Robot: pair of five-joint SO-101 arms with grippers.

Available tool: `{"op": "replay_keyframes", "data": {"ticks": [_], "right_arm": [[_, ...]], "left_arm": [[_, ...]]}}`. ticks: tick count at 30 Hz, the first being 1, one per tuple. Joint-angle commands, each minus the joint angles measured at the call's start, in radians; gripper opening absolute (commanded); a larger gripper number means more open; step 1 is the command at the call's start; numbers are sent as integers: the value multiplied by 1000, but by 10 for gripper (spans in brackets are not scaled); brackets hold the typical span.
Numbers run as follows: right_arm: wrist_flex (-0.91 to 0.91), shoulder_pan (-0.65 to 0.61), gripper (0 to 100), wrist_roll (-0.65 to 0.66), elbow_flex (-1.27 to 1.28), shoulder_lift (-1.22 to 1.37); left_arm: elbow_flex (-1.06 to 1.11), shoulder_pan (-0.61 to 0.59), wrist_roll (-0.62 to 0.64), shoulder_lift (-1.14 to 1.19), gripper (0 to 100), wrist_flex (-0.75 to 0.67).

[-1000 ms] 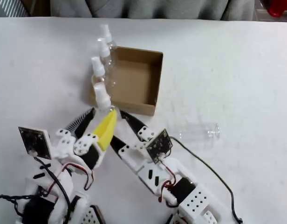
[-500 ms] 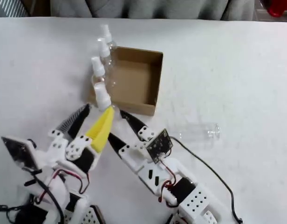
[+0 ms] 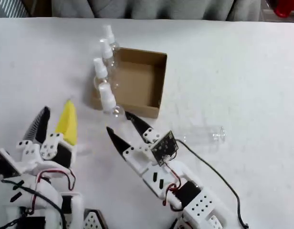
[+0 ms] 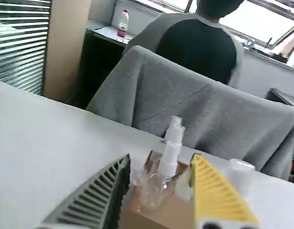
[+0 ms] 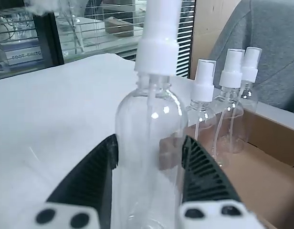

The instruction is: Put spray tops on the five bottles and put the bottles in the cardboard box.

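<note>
A clear bottle with a white spray top stands upright at the cardboard box's near left corner. My right gripper is shut on its lower body, one black finger on each side; the right wrist view has the bottle between the fingertips of the right gripper. Three more topped bottles stand in a row along the box's left wall, inside it. A bare bottle lies on its side to the right. My left gripper is open and holds nothing, well left of the bottles.
The box is open-topped with three topped bottles inside. A cable trails from the right arm across the near right of the table. In the left wrist view the left gripper faces the bottle row and the box.
My left gripper has pulled back from the front bottle's spray top toward the near left, still open. The right gripper and the bottle have stayed put.
</note>
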Motion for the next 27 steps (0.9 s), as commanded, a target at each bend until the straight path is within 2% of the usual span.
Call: {"op": "replay_keyframes", "data": {"ticks": [1, 5, 7, 12, 18, 27], "right_arm": [[-30, 15, 15, 6, -35, -7], [-30, 16, 15, 6, -34, -12], [-30, 16, 15, 6, -34, -13], [-33, 65, 15, 6, -38, -15], [-33, 153, 15, 5, -74, -5], [-31, 321, 15, -163, -129, -4]], "left_arm": [[74, -90, -17, -7, 156, -18], [173, -160, -124, -7, 11, -64], [221, -197, -138, -7, 42, -75], [316, -259, -144, -7, 22, -74], [440, -255, -144, -7, 21, -75], [612, -263, -146, -7, 21, -227]]}}
